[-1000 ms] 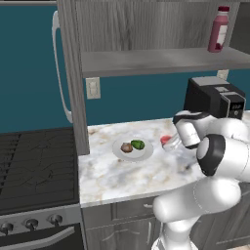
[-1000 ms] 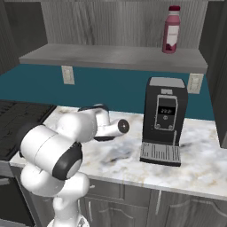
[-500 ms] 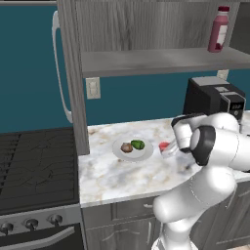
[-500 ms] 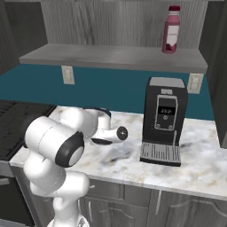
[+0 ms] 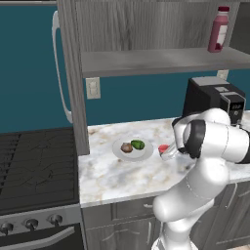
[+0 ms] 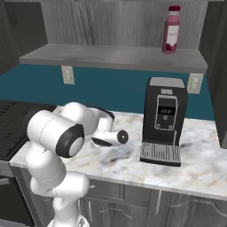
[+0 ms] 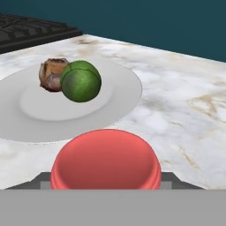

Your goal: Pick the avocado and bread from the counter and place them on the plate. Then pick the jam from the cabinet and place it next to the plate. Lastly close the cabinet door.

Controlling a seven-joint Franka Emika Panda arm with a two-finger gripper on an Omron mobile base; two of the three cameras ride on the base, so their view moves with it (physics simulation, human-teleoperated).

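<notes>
Gripper (image 5: 165,151) pinching the jam (image 7: 106,161), low over the desk (image 5: 117,176) just beside the plate (image 7: 26,119). On the plate, the avocado (image 7: 80,81) touches the bread (image 7: 52,74). Cabinet door (image 5: 72,73) stands open.

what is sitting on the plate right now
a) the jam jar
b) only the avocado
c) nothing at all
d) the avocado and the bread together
d: the hand view shows the green avocado and the brown bread side by side on the plate, while the red jam sits between the jaws, beside the plate rather than on it.
</notes>
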